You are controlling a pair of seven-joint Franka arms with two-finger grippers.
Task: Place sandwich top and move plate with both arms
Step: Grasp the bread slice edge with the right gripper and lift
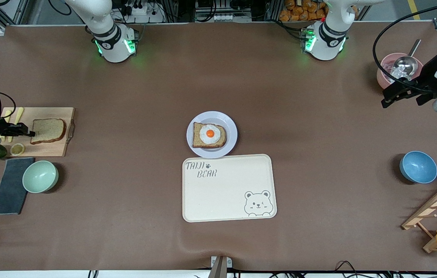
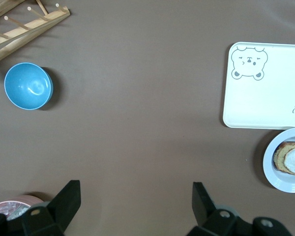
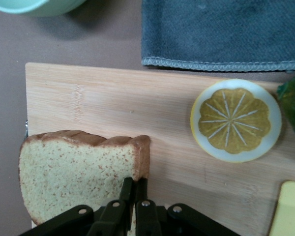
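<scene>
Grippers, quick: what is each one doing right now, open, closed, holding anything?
Left gripper: open, empty, over bare table by the pink bowl.
Right gripper: fingers closed on the sandwich top's edge, at the cutting board.

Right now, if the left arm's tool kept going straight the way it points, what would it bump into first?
Probably just the bare brown table. The left tool hangs open over it, and nothing lies between its fingers; the blue bowl sits off to one side. Depth is hard to judge.

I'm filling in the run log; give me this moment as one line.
right gripper: shut on bread, on board | left gripper: open, waiting over bare table | plate: holds egg toast, beside tray
</scene>
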